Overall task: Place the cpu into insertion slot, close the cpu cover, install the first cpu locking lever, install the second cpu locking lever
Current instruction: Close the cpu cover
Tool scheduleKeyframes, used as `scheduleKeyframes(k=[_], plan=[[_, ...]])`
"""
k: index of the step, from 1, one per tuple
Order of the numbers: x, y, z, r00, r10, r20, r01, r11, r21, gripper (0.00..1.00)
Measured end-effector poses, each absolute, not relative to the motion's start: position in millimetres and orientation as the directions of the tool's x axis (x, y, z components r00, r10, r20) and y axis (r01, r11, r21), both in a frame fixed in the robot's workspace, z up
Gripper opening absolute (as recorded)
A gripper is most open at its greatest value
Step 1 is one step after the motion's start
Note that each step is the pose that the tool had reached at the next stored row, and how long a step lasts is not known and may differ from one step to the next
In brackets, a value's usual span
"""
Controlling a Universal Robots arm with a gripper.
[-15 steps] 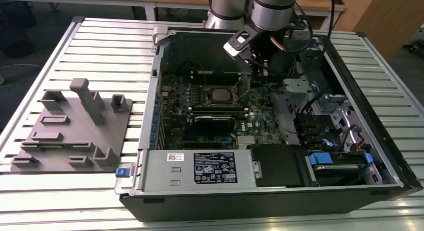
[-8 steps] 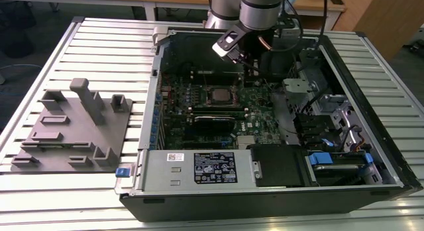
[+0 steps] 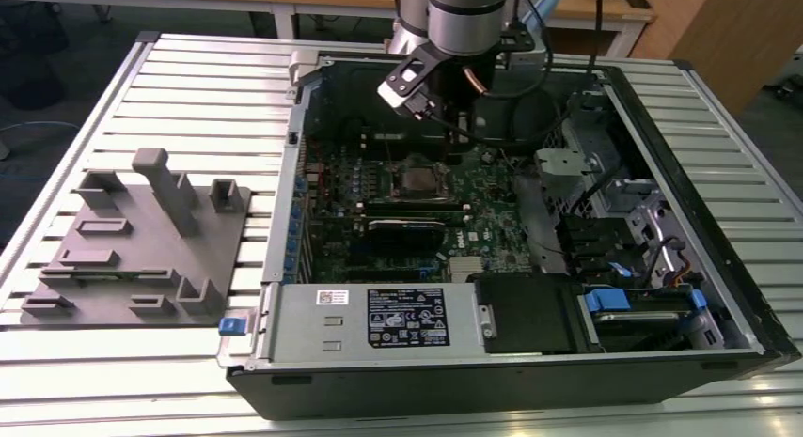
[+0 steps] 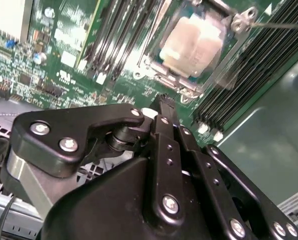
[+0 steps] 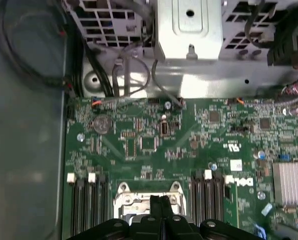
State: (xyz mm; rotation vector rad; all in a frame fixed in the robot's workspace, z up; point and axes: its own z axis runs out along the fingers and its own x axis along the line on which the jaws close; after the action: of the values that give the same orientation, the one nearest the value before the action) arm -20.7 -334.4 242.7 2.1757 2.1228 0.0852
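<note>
An open black metal computer case [image 3: 717,230] lies on a slatted light-grey table [image 3: 201,89], its green circuit board [image 3: 495,207] facing up. The black two-fingered gripper [image 3: 439,117] on the silver arm hangs over the board, just above the insertion slot [image 3: 418,179], a small square socket rimmed with silver metal. In both wrist views the gripper [image 4: 164,100] [image 5: 161,199] has its fingers pressed together with nothing between them. The tips point down close beside the slot's rim [image 4: 161,80], and whether they touch the board cannot be told. The cpu [image 4: 191,42], a small flat square chip with a pale silver-grey top, sits inside the slot. The cpu cover [image 4: 221,67], a thin silver metal frame, appears to lie flat around it. A thin metal rod [image 4: 281,24] runs out from the slot's corner across long black memory slots [image 4: 259,70]. A grey labelled box [image 3: 314,329] fills the case's near edge. A grey moulded fixture block [image 3: 138,268] lies on the table at the exterior view's left.
</note>
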Motion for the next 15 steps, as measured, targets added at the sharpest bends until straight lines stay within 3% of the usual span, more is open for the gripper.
scheduleKeyframes(k=[8, 15], plan=[[-22.4, -334.4, 242.6, 0.026, 0.999, -0.03, 0.994, -0.023, 0.111, 0.1], [-22.4, -334.4, 241.4, 0.024, 0.999, -0.032, 0.998, -0.023, 0.051, 0.1]])
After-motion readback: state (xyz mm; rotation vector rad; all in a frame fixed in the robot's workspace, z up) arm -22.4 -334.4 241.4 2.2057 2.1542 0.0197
